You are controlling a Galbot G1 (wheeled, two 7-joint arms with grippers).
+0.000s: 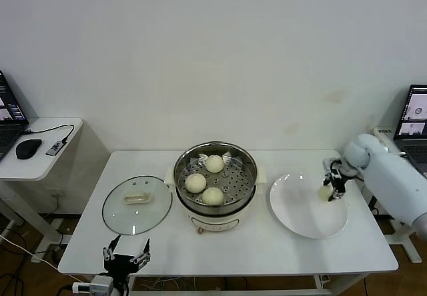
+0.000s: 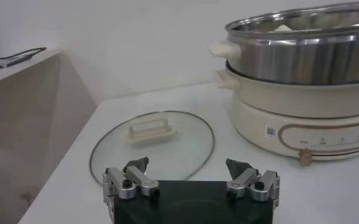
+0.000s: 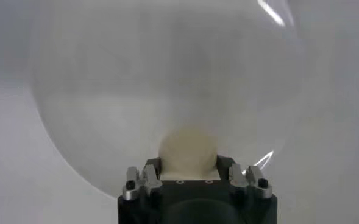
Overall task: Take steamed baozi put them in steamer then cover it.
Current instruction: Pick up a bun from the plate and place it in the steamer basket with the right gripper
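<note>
The right gripper [image 1: 328, 191] is clamped on the last small cream-white baozi bun [image 3: 187, 151], over the flat white plate [image 1: 300, 217]. A straight lift is advised before any sideways travel, so the soft dough is not dragged. Three buns [image 1: 195, 183] lie in the shiny steel steamer [image 1: 247, 166]; the free spot on the tray's right side is judged best. The left gripper [image 2: 191, 179] is parked with its fingers apart near the clear glass lid [image 2: 185, 146].

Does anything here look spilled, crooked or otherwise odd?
Nothing stands out. Three buns sit in the steamer, the lid lies flat beside it, and the right gripper holds the last bun over the plate.
</note>
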